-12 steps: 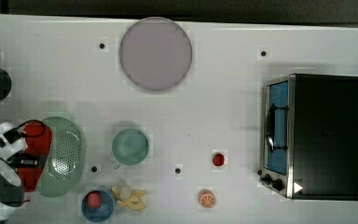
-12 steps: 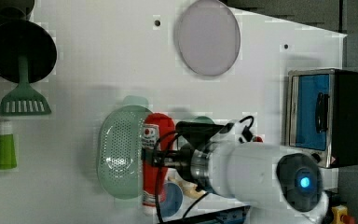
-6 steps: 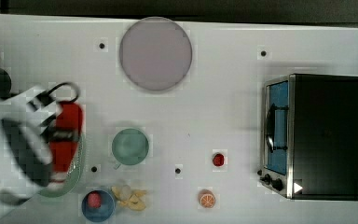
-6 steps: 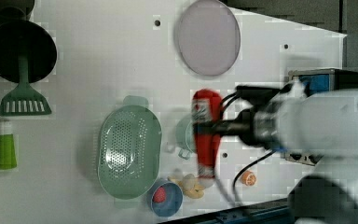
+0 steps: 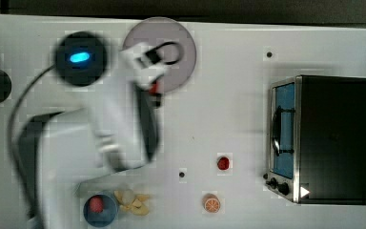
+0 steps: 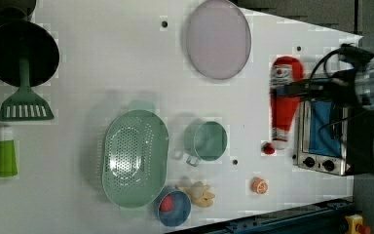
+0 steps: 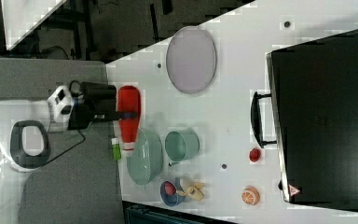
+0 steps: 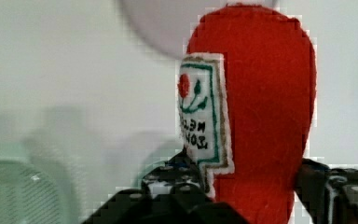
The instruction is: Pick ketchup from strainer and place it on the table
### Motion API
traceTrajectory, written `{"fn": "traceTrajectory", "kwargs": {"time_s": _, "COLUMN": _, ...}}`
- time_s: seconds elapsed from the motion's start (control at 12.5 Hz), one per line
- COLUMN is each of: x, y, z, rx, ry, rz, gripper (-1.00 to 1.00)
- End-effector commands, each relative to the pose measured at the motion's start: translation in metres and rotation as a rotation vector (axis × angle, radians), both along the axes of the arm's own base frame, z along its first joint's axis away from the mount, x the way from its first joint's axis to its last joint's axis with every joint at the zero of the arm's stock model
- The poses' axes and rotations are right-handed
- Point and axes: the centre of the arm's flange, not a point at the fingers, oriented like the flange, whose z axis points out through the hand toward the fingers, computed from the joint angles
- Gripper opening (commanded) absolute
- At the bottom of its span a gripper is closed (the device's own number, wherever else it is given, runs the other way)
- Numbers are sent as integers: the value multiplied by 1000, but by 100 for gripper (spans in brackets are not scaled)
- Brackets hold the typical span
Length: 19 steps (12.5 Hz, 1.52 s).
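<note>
The large flat white tabletop [image 6: 102, 73] carries a round greyish-lilac plate [image 6: 218, 45] and a black toaster oven [image 5: 331, 138]. The pale green perforated oval strainer [image 6: 135, 158] and round teal cup [image 6: 207, 140] sit empty; a small blue bowl [image 6: 174, 208] holds a red ball. The gripper [image 7: 121, 115] clamps the red felt ketchup bottle [image 6: 285, 105], which half a second ago was near the cup and is now aloft beside the oven in the left view.

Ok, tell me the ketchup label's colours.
White with green stitching and a red tomato, clearest in the wrist view: ketchup.
</note>
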Motion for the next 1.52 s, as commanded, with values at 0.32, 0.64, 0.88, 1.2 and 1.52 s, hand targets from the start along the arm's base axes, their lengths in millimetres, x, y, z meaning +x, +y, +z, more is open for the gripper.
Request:
{"fn": "traceTrajectory", "kwargs": {"time_s": 0.32, "x": -1, "y": -127, "z": -28, "rx": -11, "ry": 27, "rz": -65, "gripper": 13}}
{"fn": "traceTrajectory", "kwargs": {"time_s": 0.64, "x": -21, "y": -153, "z": -91, "rx": -4, "ry": -9, "rz": -110, "gripper": 13}}
{"fn": "traceTrajectory", "kwargs": {"time_s": 0.88, "x": -39, "y": -147, "z": -146, "rx": 19, "ry": -31, "rz": -105, "gripper": 13}}
{"fn": "traceTrajectory", "kwargs": {"time_s": 1.2, "x": -44, "y": -141, "z": -206, "rx": 75, "ry": -20, "rz": -122, "gripper": 13}}
{"fn": "traceTrajectory", "kwargs": {"time_s": 1.52, "x": -50, "y": -141, "z": -252, "rx": 118, "ry": 39, "rz": -134, "gripper": 13}}
